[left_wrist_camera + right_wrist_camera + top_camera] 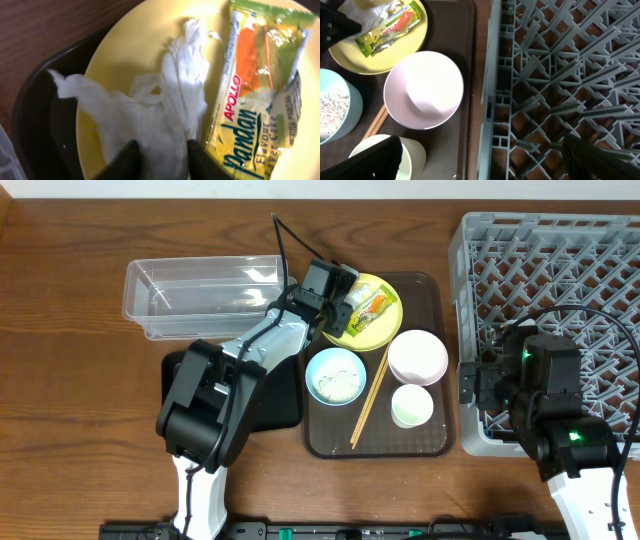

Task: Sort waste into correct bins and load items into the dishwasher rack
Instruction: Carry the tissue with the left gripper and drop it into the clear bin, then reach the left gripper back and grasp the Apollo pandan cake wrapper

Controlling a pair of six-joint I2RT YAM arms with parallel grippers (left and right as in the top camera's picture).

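Note:
My left gripper (343, 302) is down on the round yellow plate (385, 330). In the left wrist view its fingers (161, 159) are shut on a crumpled white tissue (165, 100). The green-and-orange snack wrapper (255, 85) lies on the plate just right of them. The light blue bowl (335, 375) holds white rice grains. The pale pink bowl (417, 357), white cup (411, 405) and wooden chopsticks (368, 398) lie on the brown tray. My right gripper (480, 160) is open and empty over the left wall of the grey rack (560, 270).
The clear tub (200, 295) stands at the back left. The black tray (285, 395) lies partly under my left arm. The brown serving tray (440, 310) sits between it and the rack.

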